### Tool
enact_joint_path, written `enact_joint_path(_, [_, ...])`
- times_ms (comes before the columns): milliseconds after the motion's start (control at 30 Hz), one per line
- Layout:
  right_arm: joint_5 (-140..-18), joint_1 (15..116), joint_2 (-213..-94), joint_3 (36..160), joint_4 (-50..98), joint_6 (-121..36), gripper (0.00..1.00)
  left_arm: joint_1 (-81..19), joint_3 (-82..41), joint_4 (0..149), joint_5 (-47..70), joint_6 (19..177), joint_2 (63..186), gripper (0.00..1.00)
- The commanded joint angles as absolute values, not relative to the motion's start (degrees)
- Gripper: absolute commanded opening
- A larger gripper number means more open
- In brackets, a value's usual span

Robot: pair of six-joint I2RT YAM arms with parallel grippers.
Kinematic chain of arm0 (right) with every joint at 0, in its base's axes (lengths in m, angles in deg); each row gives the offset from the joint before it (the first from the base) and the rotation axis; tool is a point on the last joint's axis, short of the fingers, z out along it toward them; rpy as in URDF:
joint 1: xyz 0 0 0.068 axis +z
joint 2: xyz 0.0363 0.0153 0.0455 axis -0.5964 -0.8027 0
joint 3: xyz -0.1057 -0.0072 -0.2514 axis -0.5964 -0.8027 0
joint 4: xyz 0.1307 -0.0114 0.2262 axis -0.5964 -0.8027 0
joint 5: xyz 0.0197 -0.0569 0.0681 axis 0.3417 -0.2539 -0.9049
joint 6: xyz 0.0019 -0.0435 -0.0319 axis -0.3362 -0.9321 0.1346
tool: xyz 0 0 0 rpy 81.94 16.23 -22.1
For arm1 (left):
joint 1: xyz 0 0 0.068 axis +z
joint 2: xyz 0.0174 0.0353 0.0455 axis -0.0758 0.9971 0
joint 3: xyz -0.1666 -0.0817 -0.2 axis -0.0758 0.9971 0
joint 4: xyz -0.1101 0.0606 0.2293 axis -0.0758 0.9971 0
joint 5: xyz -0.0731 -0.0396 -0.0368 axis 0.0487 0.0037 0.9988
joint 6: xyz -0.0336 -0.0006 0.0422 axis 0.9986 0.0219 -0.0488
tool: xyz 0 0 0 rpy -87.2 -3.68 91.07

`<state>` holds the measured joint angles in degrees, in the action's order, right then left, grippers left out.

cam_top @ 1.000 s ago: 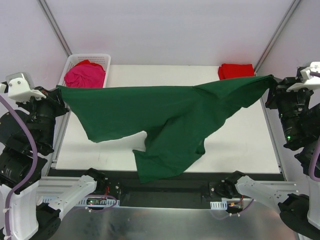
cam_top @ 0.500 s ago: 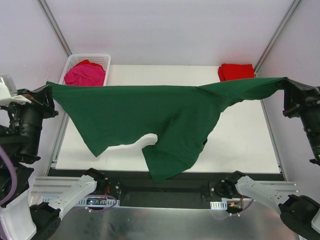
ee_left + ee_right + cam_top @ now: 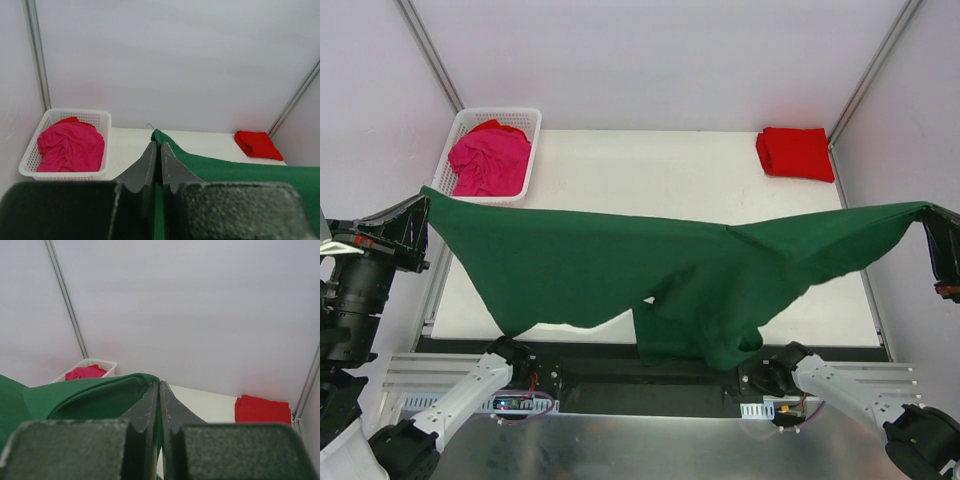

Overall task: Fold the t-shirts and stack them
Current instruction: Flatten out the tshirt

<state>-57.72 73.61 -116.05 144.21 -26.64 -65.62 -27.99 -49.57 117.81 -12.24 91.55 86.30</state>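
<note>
Top external: left gripper (image 3: 421, 199) and right gripper (image 3: 930, 214) clamp ends of the green t-shirt (image 3: 610, 262) — stretched past both table (image 3: 650, 170) edges.

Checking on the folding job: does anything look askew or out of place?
The dark green cotton t-shirt, stretched between the left pincer and right pincer, hangs lopsided: its lower part bunches and sags right of centre. Nothing else stands out.
</note>
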Motion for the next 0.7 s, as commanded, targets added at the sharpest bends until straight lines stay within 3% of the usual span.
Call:
enact_joint_path(0, [-56.54, 73.18, -116.62, 143.04, -26.21, -65.65, 0.01, -27.81, -48.84, 116.48, -10.80, 92.58, 85.91, 0.00])
enact_joint_path(300, [-57.24, 73.18, -117.24, 151.91, -29.03, -67.32, 0.01, -27.81, -58.22, 117.36, -6.50, 91.35, 86.97, 0.00])
enact_joint_path(667, [-62.69, 73.09, -107.13, 148.94, -22.97, -65.39, 0.01, -26.94, -67.47, 117.45, -3.24, 94.60, 80.12, 0.00])
